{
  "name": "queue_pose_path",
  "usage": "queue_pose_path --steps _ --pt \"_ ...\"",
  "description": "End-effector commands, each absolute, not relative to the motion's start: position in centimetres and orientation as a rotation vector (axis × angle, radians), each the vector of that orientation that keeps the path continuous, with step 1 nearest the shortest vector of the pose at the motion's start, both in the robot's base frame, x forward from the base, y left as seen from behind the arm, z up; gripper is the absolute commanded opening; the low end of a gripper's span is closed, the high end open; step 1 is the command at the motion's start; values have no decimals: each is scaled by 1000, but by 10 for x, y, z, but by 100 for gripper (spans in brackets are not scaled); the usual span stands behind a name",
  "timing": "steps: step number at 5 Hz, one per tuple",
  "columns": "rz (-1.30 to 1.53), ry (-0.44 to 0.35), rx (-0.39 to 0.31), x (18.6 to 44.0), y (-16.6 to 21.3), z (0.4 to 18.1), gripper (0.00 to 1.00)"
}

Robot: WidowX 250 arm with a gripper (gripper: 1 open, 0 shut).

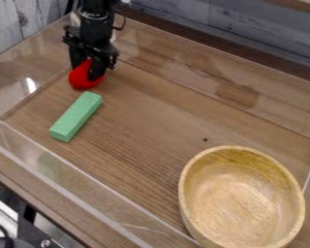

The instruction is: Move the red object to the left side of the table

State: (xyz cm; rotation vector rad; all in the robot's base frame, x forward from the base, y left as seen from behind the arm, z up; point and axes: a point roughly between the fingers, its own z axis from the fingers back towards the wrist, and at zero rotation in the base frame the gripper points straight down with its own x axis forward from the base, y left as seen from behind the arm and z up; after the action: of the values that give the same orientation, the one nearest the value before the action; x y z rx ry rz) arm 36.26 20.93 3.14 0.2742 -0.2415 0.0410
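The red object (81, 77) is a small rounded bright red toy. It lies on the brown wood-grain table (184, 111) at the far left, close to the back acrylic wall. My black gripper (90, 65) points steeply down right over it. Its fingers stand apart on either side of the toy's top, so it looks open. The toy's upper part is hidden behind the fingers, and I cannot tell whether the pads still touch it.
A flat green rectangular block (75, 115) lies just in front of the red toy. A large wooden bowl (188, 182) fills the near right corner. Low clear acrylic walls (15, 145) edge the tabletop.
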Motion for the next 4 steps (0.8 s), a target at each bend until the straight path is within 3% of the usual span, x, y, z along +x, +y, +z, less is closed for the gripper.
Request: queue_pose_path --steps 1,3,4 --pt "87 -273 273 356 219 50 100" --pt "130 -310 221 350 215 80 100" --pt "149 -313 209 348 215 85 100"
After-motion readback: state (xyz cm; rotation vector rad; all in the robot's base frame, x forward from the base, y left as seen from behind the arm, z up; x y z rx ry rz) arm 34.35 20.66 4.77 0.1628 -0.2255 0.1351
